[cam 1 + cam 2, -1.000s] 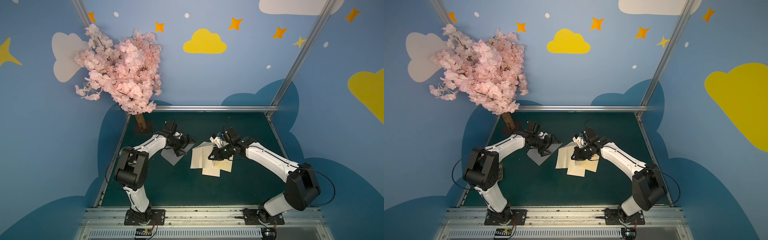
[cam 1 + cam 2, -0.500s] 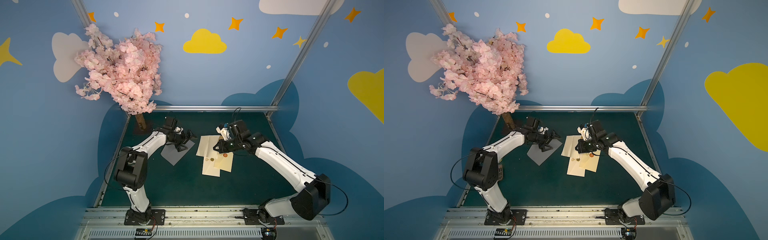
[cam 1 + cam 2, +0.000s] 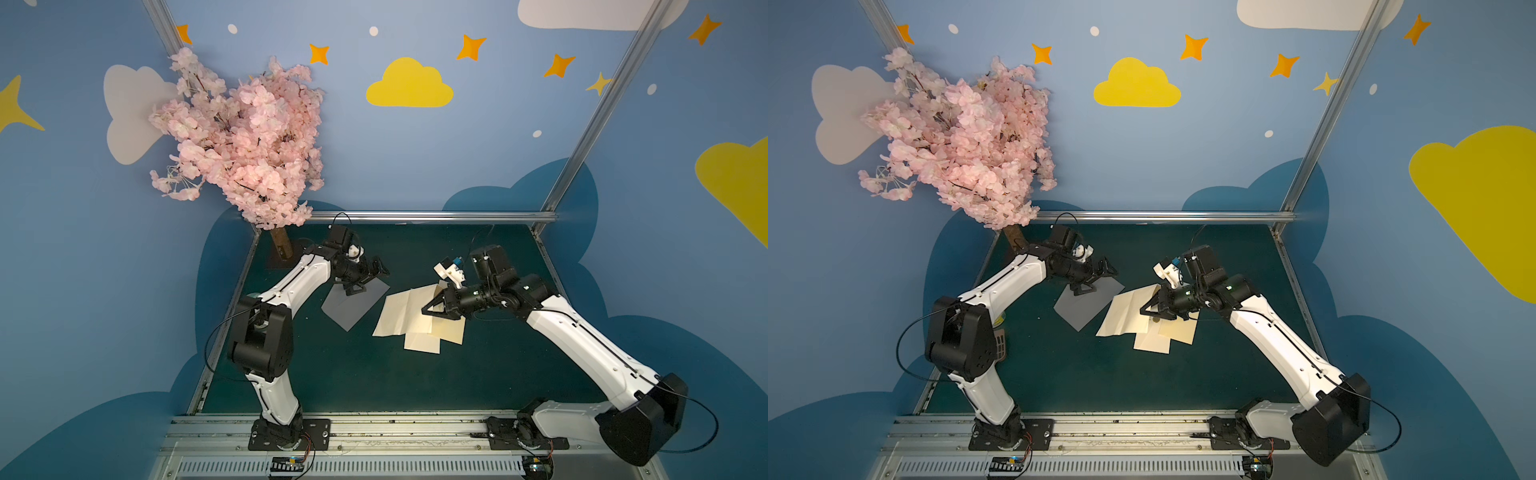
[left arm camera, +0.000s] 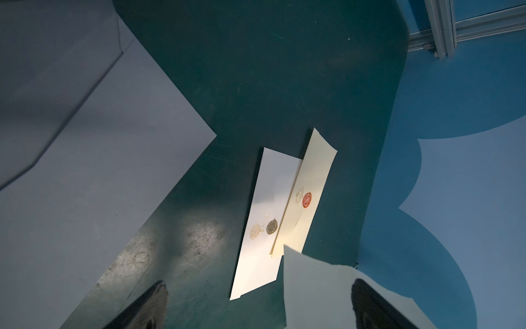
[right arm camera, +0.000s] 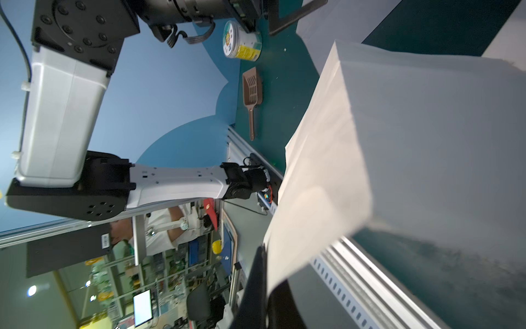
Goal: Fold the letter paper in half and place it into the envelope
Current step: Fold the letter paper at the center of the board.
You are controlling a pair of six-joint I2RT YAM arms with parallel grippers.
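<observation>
The right gripper (image 3: 426, 311) is pinched shut on an edge of the cream letter paper (image 3: 405, 309), holding it up while the rest hangs clear of the green table (image 3: 374, 374). The left gripper (image 3: 368, 279) hangs with jaws spread above the grey envelope (image 3: 353, 307). Partly under the paper, a cream envelope (image 4: 316, 168) bears a red wax seal (image 4: 306, 200) and unreadable script; a paler envelope (image 4: 262, 265) bears a bronze seal (image 4: 271, 227) and gold tree emblem (image 4: 255, 231)

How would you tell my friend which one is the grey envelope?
Find the pink blossom tree at the green table's far corner, then follow the arm beside it to its open tool. The grey envelope lies flat beneath that tool. It is the only grey sheet; the papers next to it are cream.
</observation>
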